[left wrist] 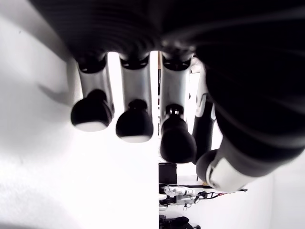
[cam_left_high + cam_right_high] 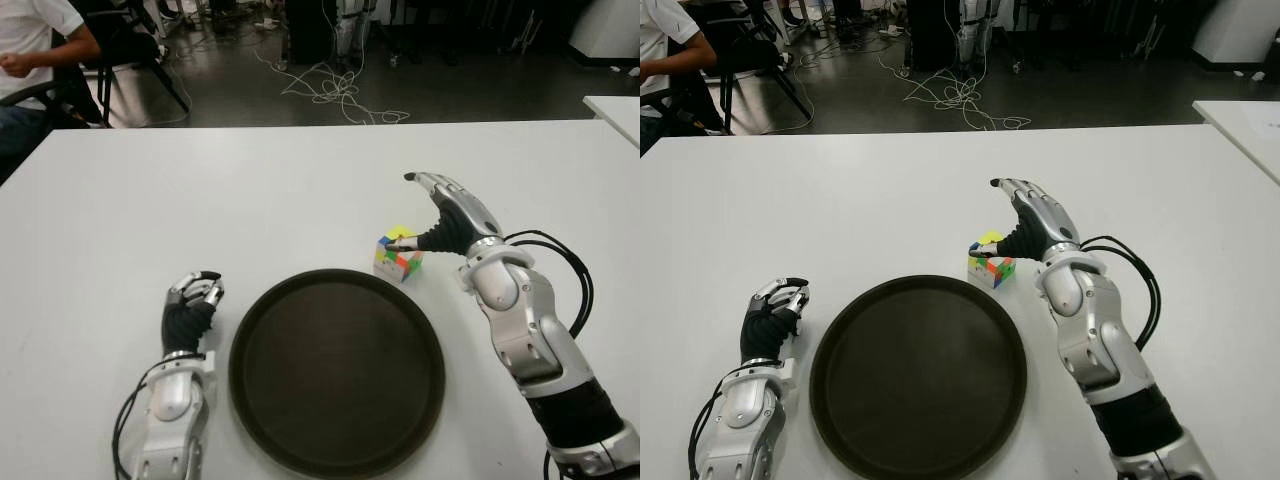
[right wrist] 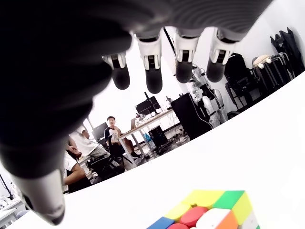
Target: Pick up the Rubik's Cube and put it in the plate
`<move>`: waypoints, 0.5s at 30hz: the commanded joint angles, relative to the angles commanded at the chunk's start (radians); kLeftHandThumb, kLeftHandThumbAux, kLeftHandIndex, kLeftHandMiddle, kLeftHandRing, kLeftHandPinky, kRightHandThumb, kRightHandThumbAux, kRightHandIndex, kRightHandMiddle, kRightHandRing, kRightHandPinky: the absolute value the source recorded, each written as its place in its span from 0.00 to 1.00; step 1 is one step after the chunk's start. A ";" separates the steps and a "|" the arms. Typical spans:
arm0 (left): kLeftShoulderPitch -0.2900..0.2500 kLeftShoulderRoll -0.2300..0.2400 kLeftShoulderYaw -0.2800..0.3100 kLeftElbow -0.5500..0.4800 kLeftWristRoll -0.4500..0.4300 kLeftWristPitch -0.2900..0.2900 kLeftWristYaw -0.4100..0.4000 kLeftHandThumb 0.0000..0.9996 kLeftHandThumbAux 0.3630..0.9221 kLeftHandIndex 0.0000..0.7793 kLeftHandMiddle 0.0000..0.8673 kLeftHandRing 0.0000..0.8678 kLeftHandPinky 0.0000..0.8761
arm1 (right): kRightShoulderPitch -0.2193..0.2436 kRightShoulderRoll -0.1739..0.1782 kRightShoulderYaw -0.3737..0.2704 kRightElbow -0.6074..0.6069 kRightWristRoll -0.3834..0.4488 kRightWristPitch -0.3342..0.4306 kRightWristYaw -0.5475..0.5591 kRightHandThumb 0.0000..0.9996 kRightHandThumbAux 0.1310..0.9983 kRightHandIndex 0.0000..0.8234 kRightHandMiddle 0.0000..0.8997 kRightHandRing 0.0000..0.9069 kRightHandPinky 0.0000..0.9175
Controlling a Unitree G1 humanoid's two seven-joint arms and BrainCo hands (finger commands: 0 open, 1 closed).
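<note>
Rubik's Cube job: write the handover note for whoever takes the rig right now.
Right hand: open, fingers spread over the Rubik's Cube, thumb near its side, no grasp closed.
Left hand: fingers curled, holding nothing, idle left of the plate.
Cube: on the white table, just beyond the plate's far right rim, outside it.
Done: right hand near the cube, still too high to grasp it.
Left: lower the hand, close on the cube, lift, set it in the plate.
</note>
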 joint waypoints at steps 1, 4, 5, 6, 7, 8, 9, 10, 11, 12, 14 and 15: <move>0.000 -0.001 0.000 -0.002 0.000 0.002 0.001 0.71 0.61 0.57 0.94 0.96 0.95 | -0.004 -0.009 0.007 0.000 -0.006 0.004 0.016 0.00 0.67 0.02 0.03 0.02 0.05; -0.001 -0.003 0.000 -0.004 -0.001 0.004 0.001 0.71 0.61 0.57 0.93 0.96 0.95 | -0.012 -0.029 0.022 -0.003 -0.025 0.014 0.060 0.00 0.69 0.02 0.02 0.02 0.05; -0.001 -0.002 -0.001 -0.004 0.000 0.005 -0.001 0.71 0.61 0.57 0.93 0.96 0.95 | -0.017 -0.038 0.029 -0.002 -0.034 0.019 0.078 0.00 0.70 0.02 0.02 0.01 0.04; -0.001 -0.001 -0.002 -0.004 0.000 0.005 -0.002 0.71 0.61 0.57 0.93 0.95 0.95 | -0.020 -0.044 0.034 -0.003 -0.040 0.023 0.091 0.00 0.70 0.01 0.01 0.01 0.05; -0.001 0.000 -0.002 -0.004 0.001 0.005 -0.003 0.71 0.61 0.57 0.93 0.95 0.95 | -0.025 -0.052 0.041 -0.003 -0.048 0.027 0.108 0.00 0.71 0.01 0.01 0.01 0.05; -0.001 0.000 -0.003 -0.003 0.002 0.005 -0.003 0.71 0.61 0.57 0.93 0.95 0.95 | -0.029 -0.057 0.046 -0.003 -0.053 0.030 0.119 0.00 0.71 0.01 0.01 0.01 0.04; -0.001 0.000 -0.003 -0.003 0.002 0.005 -0.003 0.71 0.61 0.57 0.93 0.95 0.94 | -0.030 -0.060 0.048 -0.004 -0.055 0.032 0.126 0.00 0.72 0.00 0.01 0.01 0.04; -0.001 0.000 -0.004 -0.004 0.003 0.005 -0.003 0.71 0.61 0.57 0.93 0.95 0.94 | -0.032 -0.062 0.050 -0.004 -0.060 0.034 0.134 0.00 0.72 0.00 0.00 0.01 0.04; 0.000 0.000 -0.003 -0.004 0.003 0.006 -0.001 0.71 0.61 0.57 0.93 0.95 0.94 | -0.037 -0.066 0.055 -0.005 -0.066 0.041 0.150 0.00 0.72 0.00 0.01 0.01 0.04; 0.000 -0.001 -0.003 -0.004 0.003 0.006 -0.001 0.71 0.61 0.57 0.92 0.95 0.94 | -0.041 -0.069 0.059 -0.006 -0.071 0.046 0.163 0.00 0.73 0.00 0.01 0.02 0.04; 0.000 -0.001 -0.004 -0.004 0.004 0.001 -0.001 0.71 0.61 0.57 0.92 0.95 0.94 | -0.054 -0.077 0.069 -0.009 -0.079 0.065 0.205 0.00 0.74 0.01 0.02 0.03 0.06; 0.000 -0.001 -0.004 -0.003 0.004 -0.002 -0.001 0.71 0.61 0.57 0.92 0.95 0.94 | -0.059 -0.079 0.072 -0.010 -0.081 0.073 0.220 0.00 0.73 0.01 0.03 0.03 0.06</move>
